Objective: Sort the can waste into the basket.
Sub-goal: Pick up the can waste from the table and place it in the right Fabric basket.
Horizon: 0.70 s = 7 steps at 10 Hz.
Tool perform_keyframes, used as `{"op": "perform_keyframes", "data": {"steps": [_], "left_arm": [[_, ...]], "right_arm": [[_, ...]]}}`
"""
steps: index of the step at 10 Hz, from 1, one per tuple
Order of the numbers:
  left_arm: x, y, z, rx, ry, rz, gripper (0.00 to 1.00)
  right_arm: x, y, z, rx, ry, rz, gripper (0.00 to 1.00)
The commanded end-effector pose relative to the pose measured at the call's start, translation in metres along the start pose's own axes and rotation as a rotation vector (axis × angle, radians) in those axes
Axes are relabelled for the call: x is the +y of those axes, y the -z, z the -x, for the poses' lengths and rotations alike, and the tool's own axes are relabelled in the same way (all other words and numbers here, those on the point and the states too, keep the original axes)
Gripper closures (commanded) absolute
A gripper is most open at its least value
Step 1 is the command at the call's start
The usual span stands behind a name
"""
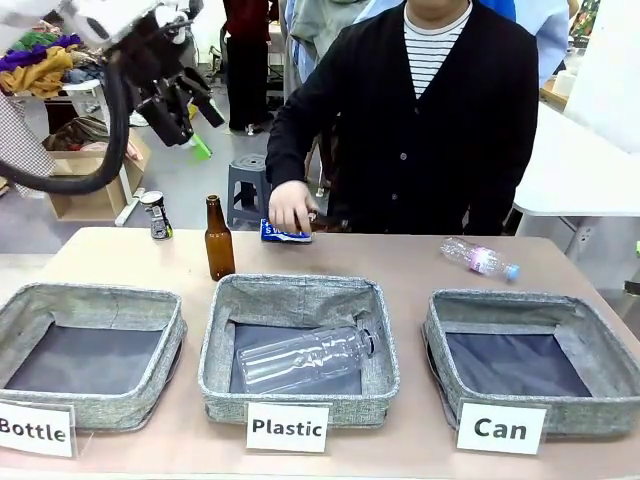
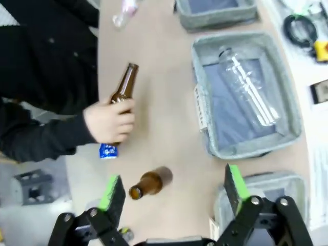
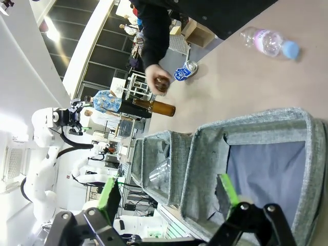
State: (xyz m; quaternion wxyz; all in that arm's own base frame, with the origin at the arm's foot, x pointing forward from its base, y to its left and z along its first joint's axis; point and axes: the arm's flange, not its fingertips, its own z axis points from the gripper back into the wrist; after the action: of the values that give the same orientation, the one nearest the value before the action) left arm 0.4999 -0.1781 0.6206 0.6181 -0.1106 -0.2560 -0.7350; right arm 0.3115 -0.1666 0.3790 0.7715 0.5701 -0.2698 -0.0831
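While neither can has reached the Can basket, whose dark liner lies bare at the near right of the table, the job appears to stand at its first pick. The blue can lies on its side at the far edge, just beside the person's hand, which grips a lying brown bottle. The silver-topped can stands upright at the far left, well apart from the basket. An upright brown bottle stands between the 2 cans.

The left gripper hangs high over the far left of the table, angled downward, its claw spread wide and empty. Its wrist view looks down at an angle on the upright bottle. The right gripper hovers to the right of the Can basket, likewise wide and empty.

The silver-topped can looks the safer target, since the person's hand crowds the blue one. The next move probably calls for the left arm to shift toward that can, descend with 1 finger on each side, and keep clear of the upright bottle close by.
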Motion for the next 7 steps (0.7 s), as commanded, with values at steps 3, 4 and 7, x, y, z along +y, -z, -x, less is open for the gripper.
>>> {"op": "perform_keyframes", "data": {"steps": [3,4,7], "left_arm": [[-0.106,-0.093,0.117,-0.186,-0.196,-0.245,0.0],[-0.139,-0.095,0.155,-0.268,-0.213,-0.265,0.0],[-0.194,-0.071,0.259,-0.487,-0.491,-0.366,0.0]], "right_arm": [[0.0,0.001,-0.003,-0.013,-0.025,-0.014,0.0],[0.0,0.001,-0.003,-0.013,-0.025,-0.014,0.0],[0.0,0.001,-0.003,-0.013,-0.025,-0.014,0.0]]}}
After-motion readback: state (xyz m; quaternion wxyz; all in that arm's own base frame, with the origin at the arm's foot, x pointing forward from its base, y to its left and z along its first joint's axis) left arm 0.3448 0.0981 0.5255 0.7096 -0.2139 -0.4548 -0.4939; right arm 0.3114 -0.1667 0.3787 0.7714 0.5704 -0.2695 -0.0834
